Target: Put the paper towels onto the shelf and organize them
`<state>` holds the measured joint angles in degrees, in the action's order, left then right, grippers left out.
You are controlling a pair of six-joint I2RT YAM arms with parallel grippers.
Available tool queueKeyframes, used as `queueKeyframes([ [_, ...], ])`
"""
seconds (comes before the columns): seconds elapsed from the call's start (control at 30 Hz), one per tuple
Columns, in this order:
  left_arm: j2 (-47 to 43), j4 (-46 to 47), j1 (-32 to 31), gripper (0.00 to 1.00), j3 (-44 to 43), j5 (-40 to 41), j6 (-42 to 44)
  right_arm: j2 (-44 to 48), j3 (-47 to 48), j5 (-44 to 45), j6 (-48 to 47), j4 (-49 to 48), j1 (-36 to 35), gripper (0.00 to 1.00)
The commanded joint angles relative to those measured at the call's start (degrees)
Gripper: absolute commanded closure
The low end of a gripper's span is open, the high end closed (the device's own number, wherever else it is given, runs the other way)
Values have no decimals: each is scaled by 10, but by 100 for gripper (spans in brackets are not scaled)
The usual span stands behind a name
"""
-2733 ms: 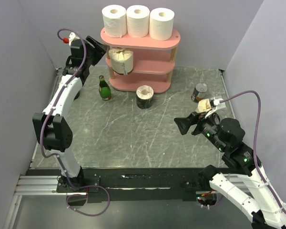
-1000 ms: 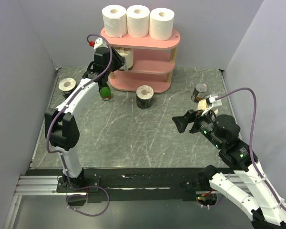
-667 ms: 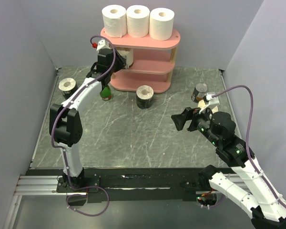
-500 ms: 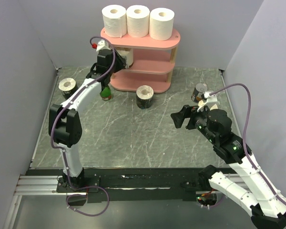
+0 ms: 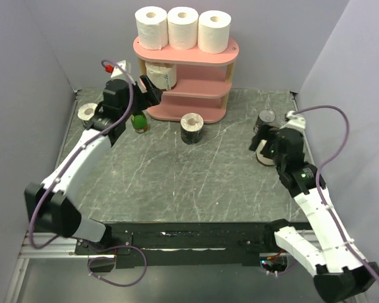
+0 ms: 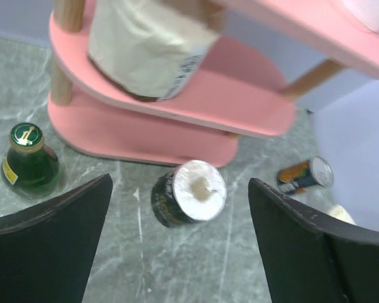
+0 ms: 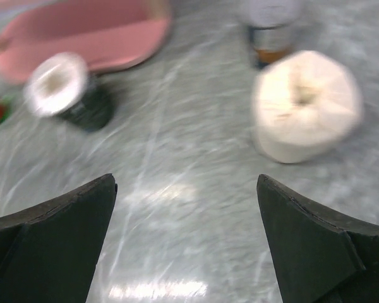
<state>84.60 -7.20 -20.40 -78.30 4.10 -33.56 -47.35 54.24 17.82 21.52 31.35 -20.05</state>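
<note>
The left gripper (image 5: 150,95) has backed off the pink three-tier shelf (image 5: 191,59), jaws spread, empty; the right gripper (image 7: 186,183), likewise spread, has swung toward the cream-beige paper roll (image 7: 306,104).

Shelf (image 5: 189,60) matt pink, pale wood posts; bottle (image 6: 28,167) glossy green glass.

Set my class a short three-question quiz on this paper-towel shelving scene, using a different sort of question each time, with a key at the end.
1. How many white rolls stand on the top board of the shelf?
2. True or false: the left gripper is shut on a roll.
3. In the right wrist view, what stands just behind the cream roll? A. a sponge B. a metal can C. a cup
Key: 1. three; 2. false, it is open and empty; 3. B.
</note>
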Motion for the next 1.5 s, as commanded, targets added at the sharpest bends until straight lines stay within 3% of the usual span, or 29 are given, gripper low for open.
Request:
queueKeyframes([
  [0.0, -83, -48, -7, 4, 10, -37, 105, -13, -13, -45, 31, -16, 112, 2],
  [0.17, -126, -60, -12, 4, 46, -43, 135, -66, -17, -68, 72, -51, 216, 8],
  [0.3, -183, 8, -24, 4, 130, -33, 132, -126, -17, -87, 102, -68, 264, 11],
  [0.47, -211, -7, -32, 4, 133, -26, 139, -192, -27, -111, 96, -95, 316, 13],
  [1.13, -225, 0, -32, 4, 142, -43, 136, -324, -33, -136, 72, -169, 356, 19],
  [1.33, -236, 13, -32, 4, 151, -43, 134, -351, -41, -145, 72, -185, 355, 25],
  [1.47, -230, 5, -32, 4, 146, -42, 139, -362, -42, -167, 74, -192, 354, 37],
])
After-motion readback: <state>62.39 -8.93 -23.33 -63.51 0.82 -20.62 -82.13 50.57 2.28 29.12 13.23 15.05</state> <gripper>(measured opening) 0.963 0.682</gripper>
